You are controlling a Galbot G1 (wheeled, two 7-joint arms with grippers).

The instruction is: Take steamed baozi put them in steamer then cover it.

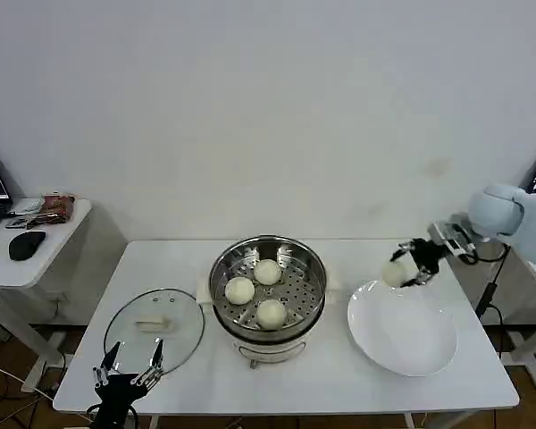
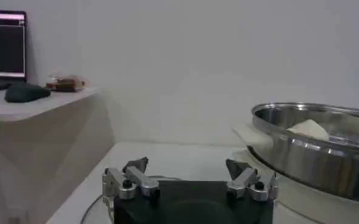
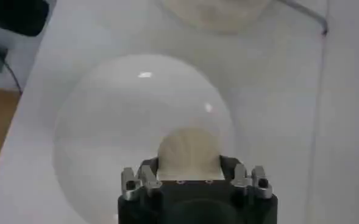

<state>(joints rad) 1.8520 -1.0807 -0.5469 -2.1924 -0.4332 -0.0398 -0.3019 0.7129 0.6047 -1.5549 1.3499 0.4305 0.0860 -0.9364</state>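
White surface point(image 1: 339, 375) — three baozi point(image 1: 267, 272) in steamer point(image 1: 268, 332); a fourth baozi point(image 1: 395, 273), half hidden, is clamped by right tool point(image 1: 409, 271) above plate point(image 1: 402, 335) at 3 o'clock; left tool point(image 1: 127, 374) spread, empty, by cover point(image 1: 154, 329).

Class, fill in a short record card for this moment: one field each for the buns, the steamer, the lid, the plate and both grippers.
Buns in steamer: three baozi
Fourth bun: held by right gripper above the plate's far edge
Steamer: table centre, uncovered
Lid: flat on table, left of steamer
Plate: right of steamer
Left gripper: open, at near table edge by lid
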